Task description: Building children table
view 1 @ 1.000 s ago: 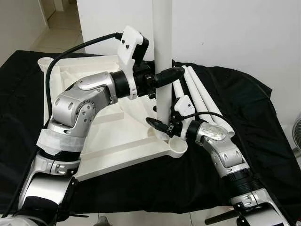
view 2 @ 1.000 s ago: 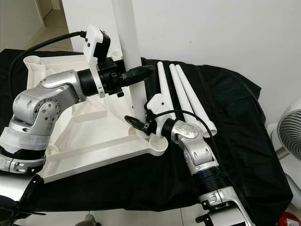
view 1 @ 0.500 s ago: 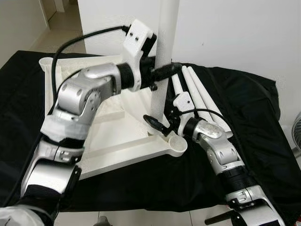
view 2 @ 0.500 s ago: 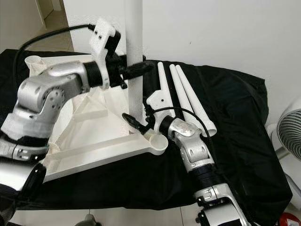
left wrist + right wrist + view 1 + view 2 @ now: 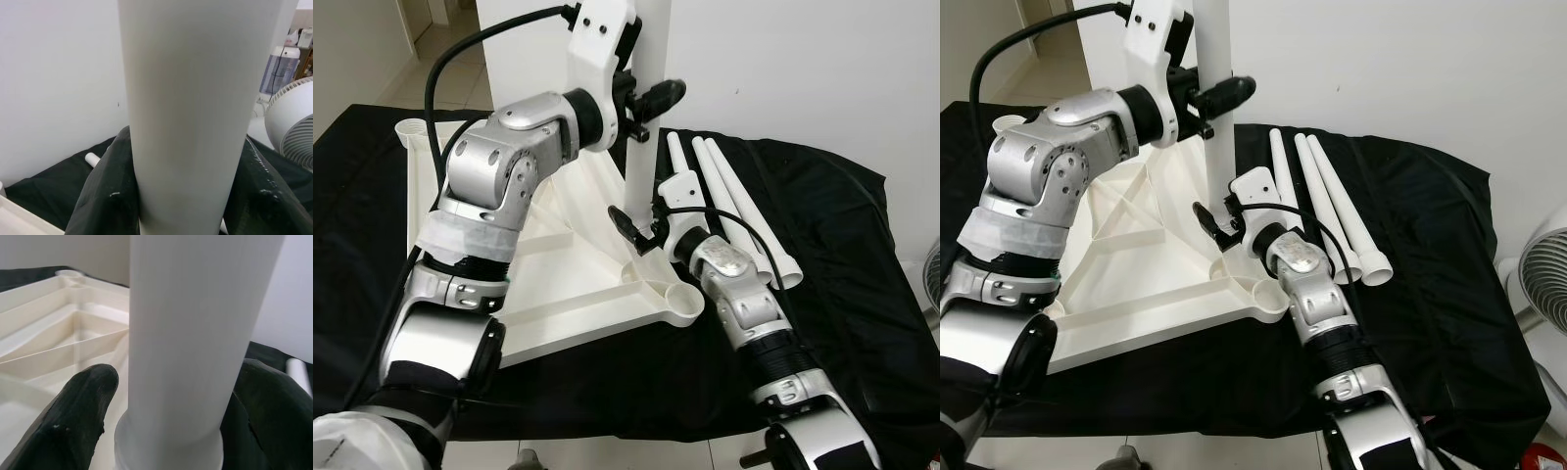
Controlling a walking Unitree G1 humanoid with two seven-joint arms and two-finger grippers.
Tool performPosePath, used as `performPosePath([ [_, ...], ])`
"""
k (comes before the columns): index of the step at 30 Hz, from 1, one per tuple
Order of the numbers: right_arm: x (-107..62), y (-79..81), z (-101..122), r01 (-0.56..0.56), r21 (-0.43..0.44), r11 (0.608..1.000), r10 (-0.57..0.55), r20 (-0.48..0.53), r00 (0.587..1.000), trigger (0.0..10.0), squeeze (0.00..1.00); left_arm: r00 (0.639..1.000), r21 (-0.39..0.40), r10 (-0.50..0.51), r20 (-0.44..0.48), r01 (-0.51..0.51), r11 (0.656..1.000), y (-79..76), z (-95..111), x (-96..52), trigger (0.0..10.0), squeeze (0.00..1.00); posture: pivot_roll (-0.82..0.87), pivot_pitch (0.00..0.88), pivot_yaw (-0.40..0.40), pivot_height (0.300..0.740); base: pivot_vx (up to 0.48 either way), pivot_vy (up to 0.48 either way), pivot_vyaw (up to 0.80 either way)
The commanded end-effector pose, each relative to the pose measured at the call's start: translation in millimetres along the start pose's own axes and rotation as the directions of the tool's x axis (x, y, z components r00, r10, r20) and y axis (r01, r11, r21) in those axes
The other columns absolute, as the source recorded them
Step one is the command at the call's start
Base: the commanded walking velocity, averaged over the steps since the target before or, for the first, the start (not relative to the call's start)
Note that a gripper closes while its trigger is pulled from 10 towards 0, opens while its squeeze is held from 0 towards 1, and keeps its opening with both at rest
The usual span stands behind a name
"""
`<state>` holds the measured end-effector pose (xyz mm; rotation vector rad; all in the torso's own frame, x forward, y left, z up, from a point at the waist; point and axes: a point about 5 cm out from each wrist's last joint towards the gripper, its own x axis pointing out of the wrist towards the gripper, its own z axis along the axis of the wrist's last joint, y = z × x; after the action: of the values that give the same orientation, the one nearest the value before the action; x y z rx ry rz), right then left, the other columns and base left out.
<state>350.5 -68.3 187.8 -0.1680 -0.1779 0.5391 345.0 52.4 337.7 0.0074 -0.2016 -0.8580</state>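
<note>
The white tabletop point(image 5: 558, 284) lies upside down on a surface draped in black cloth point(image 5: 822, 245), with its ribbed underside facing up. A round leg socket point(image 5: 409, 128) sits at its far left corner, and another socket point(image 5: 680, 305) sits at its near right corner.

The left arm reaches up and across the tabletop. The left gripper point(image 5: 646, 98) is clamped around the upper part of an upright white table leg point(image 5: 641, 157). One black finger point(image 5: 661, 93) shows in front of the leg. In the left wrist view, the leg point(image 5: 188, 112) stands between the two dark fingers point(image 5: 105, 205), which press against it on both sides.

The foot of the leg hangs above the tabletop near its right edge. The right gripper point(image 5: 641, 227) is open around the leg low down, just above its foot. In the right wrist view, the leg point(image 5: 190, 342) stands between the two fingers point(image 5: 78, 416), and a collar point(image 5: 168, 445) surrounds its base. Contact of the nearer finger with the leg cannot be confirmed.

To the right of the upright leg, three spare table legs point(image 5: 734, 211) lie side by side on the cloth. A white fan point(image 5: 1538, 284) stands at the far right.
</note>
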Motion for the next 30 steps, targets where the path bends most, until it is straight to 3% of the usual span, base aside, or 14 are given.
performPosePath([
  [1, 6.1, -2.5, 2.5, 0.121, -0.021, 0.992, -0.12, 0.015, 0.993, 10.0, 0.0, 0.996, -0.009, 0.056, 0.076, -0.055, 0.998, -4.5, 15.3, 7.6, 10.0, 0.0, 0.06, 0.0, -0.072, 0.74, 0.0, 0.0, 0.0],
  [12, 19.3, 5.1, 12.9, 0.224, -0.049, 0.973, -0.221, 0.054, 0.974, 10.0, 0.0, 0.989, -0.063, 0.065, 0.133, -0.057, 0.996, -18.6, 22.5, 18.1, 10.0, 0.0, 0.06, 0.0, -0.068, 0.74, 0.0, 0.0, 0.0],
  [25, 26.6, -2.4, 23.3, 0.296, -0.04, 0.954, -0.292, 0.075, 0.953, 10.0, 0.0, 0.989, -0.07, 0.055, 0.14, -0.045, 0.996, -27.7, 21.5, 22.8, 10.0, 0.0, 0.07, 0.0, -0.069, 0.74, 0.0, 0.0, 0.0],
  [26, 26.7, -2.8, 23.9, 0.301, -0.04, 0.953, -0.297, 0.079, 0.952, 8.9, 0.0, 0.989, -0.071, 0.054, 0.14, -0.044, 0.996, -28.2, 21.3, 23.1, 10.0, 0.0, 0.06, 0.0, -0.067, 0.74, 0.0, 0.0, 0.0],
  [27, 26.7, -2.8, 23.9, 0.301, -0.04, 0.953, -0.297, 0.079, 0.952, 8.9, 0.0, 0.989, -0.071, 0.054, 0.14, -0.044, 0.996, -28.2, 21.3, 23.1, 10.0, 0.0, 0.06, 0.0, -0.067, 0.74, 0.0, 0.0, 0.0],
  [29, 27.4, -3.3, 24.3, 0.311, -0.036, 0.95, -0.307, 0.083, 0.948, 4.0, 0.0, 0.988, -0.073, 0.054, 0.144, -0.044, 0.996, -29.6, 21.5, 23.9, 10.0, 0.0, 0.06, 0.0, -0.067, 0.74, 0.0, 0.0, 0.0],
  [30, 27.4, -3.3, 24.3, 0.311, -0.036, 0.95, -0.307, 0.083, 0.948, 4.0, 0.0, 0.988, -0.073, 0.054, 0.144, -0.044, 0.996, -29.6, 21.5, 23.9, 10.0, 0.0, 0.06, 0.0, -0.067, 0.74, 0.0, 0.0, 0.0],
])
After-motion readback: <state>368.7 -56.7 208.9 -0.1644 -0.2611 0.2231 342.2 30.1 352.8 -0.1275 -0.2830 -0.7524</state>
